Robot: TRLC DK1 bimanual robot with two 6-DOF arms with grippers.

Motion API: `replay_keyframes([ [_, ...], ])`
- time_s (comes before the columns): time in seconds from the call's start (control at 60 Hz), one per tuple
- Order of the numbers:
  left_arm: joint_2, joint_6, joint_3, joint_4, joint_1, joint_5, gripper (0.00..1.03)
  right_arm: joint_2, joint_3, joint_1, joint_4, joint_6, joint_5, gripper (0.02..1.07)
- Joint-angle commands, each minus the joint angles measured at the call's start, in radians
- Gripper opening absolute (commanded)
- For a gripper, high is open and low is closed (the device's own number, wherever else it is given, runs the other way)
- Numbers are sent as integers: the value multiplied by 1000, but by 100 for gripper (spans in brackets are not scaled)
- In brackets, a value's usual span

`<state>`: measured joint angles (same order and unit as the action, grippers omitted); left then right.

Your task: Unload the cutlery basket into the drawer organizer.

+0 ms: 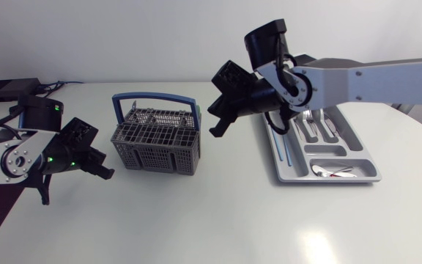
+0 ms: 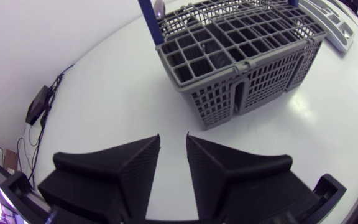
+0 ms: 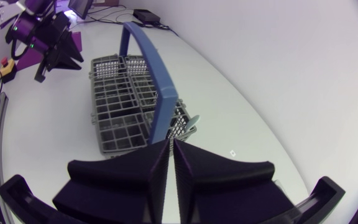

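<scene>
Cutlery basket [image 1: 156,143] sits on the white worktop [image 1: 218,220], left of the middle. It's grey plastic mesh with a blue carry handle [image 1: 156,96] arching over it. The drawer organizer [image 1: 328,150] is off to the right, well apart from the basket, and it's a pale grey tray split into compartments. A few forks [image 1: 317,125] lie in its far slots, something thin and blue [image 1: 283,147] lies in the long left slot, and a small piece with a red mark [image 1: 333,171] is in the near compartment.

The left gripper [image 1: 102,167] hangs low over the worktop, just left of the basket and pointing at it. From its wrist camera the fingers [image 2: 135,162] are parted by a narrow gap with nothing between them, and the basket [image 2: 241,68] is ahead of them, not touching. A corner of the organizer [image 2: 334,22] shows beyond the basket.

The right arm comes in from the right, passes above the organizer, and puts the right gripper [image 1: 218,126] up in the air near the basket's right end. Its wrist camera shows the fingers [image 3: 216,180] pressed nearly together and gripping nothing. The handle [image 3: 151,62] stands right ahead of the tips, but I can't tell if they touch it. A greyish utensil end [image 3: 191,121] pokes up by the handle's closer post.

A small black box [image 1: 6,89] with cables sits at the far left corner.
</scene>
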<state>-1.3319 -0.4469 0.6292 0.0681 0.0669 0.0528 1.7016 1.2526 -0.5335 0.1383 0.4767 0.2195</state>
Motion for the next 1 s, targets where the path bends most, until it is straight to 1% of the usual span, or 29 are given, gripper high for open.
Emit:
replay_keyframes([
  [0.0, -70, -22, -28, -30, -13, -18, 10, 73, 76, 33, 17, -56, 37, 12],
  [0.1, -133, -19, -23, -88, -19, -21, 10, 118, 133, 50, 17, -76, 73, 12],
  [0.183, -181, -19, -14, -125, -35, -56, 10, 150, 171, 56, 20, -93, 107, 12],
  [0.25, -217, -16, 1, -137, -38, -64, 10, 181, 205, 58, 35, -96, 138, 12],
  [0.467, -271, 10, 29, -183, -32, -71, 11, 253, 277, 20, 83, -102, 165, 12],
  [0.7, -363, 34, 110, -212, -29, -71, 11, 224, 254, 20, 130, -99, 264, 12],
  [0.983, -475, 37, 219, -269, -22, -70, 11, 118, 139, -45, 136, -87, 273, 12],
])
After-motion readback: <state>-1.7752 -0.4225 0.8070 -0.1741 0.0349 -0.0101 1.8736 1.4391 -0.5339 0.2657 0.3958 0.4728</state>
